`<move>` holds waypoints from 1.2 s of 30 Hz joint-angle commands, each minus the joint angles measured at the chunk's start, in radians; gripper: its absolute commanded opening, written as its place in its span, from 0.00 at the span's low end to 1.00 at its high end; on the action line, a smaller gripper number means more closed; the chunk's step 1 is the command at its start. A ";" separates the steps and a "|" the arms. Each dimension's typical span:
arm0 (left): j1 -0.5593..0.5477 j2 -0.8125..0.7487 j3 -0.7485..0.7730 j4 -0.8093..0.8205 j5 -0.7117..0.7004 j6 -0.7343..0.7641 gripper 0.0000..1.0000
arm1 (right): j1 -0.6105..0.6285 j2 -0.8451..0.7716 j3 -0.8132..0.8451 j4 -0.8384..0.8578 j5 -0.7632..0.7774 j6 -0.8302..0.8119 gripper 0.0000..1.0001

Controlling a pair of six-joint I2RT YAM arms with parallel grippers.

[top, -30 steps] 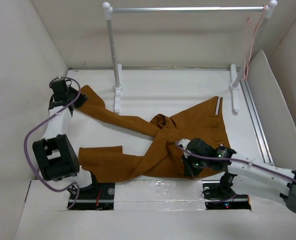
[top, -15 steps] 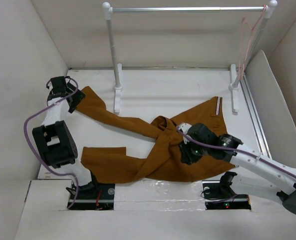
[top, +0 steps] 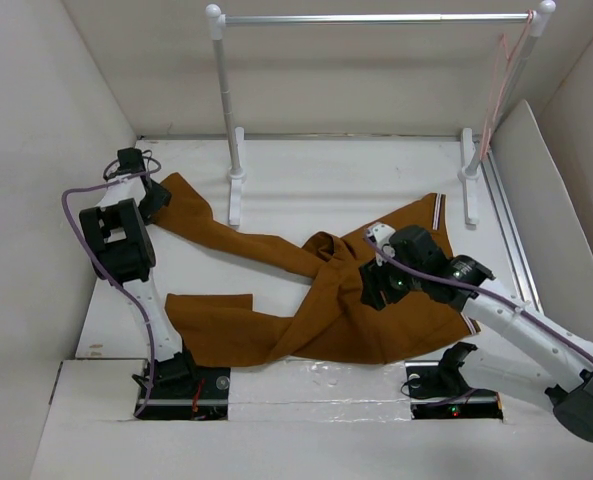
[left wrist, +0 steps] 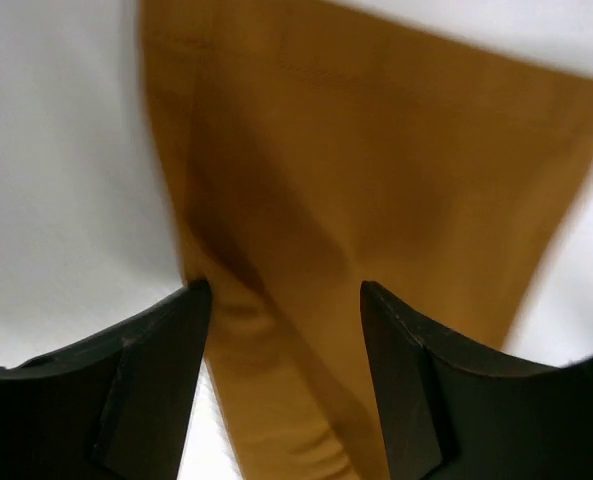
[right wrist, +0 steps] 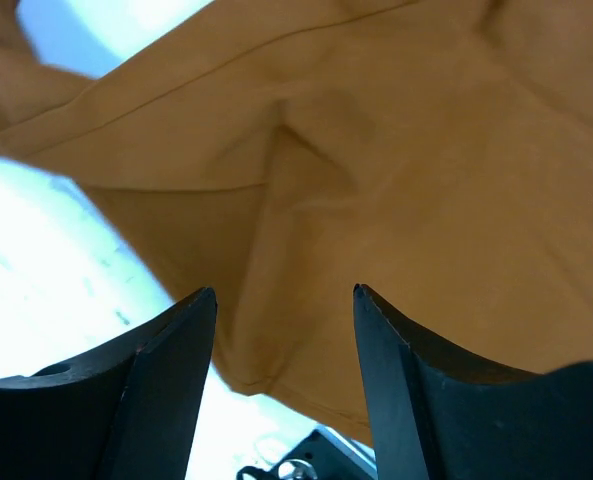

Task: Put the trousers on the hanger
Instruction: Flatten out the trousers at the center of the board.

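Note:
The rust-brown trousers [top: 316, 300] lie spread on the white table, one leg reaching to the far left, the waistband with striped trim at the right. My left gripper [top: 154, 200] is open at the end of that far-left leg [left wrist: 356, 180]; the cloth lies loose between its fingers. Over the crumpled middle of the trousers [right wrist: 396, 170] my right gripper [top: 376, 290] is open, with nothing held. The pale pink hanger [top: 498, 85] hangs from the right end of the silver rail.
The silver rail [top: 376, 18] on two white posts [top: 228, 110] stands across the back of the table. White walls close in on both sides. A metal strip [top: 511, 250] runs along the right edge. Both arm bases sit at the near edge.
Both grippers have opened and let go of the cloth. The left arm has come down to the cloth at the far left; the right gripper has risen and moved slightly back over the trousers.

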 commanded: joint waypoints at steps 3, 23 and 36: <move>0.004 0.025 -0.001 -0.081 -0.055 -0.009 0.46 | -0.140 -0.013 0.049 0.009 -0.051 -0.105 0.63; 0.057 -0.224 -0.131 -0.007 -0.036 0.077 0.57 | -0.259 0.051 0.056 0.083 -0.175 -0.191 0.64; 0.066 -0.044 -0.063 -0.092 -0.099 0.068 0.54 | -0.259 0.078 0.074 0.075 -0.157 -0.182 0.65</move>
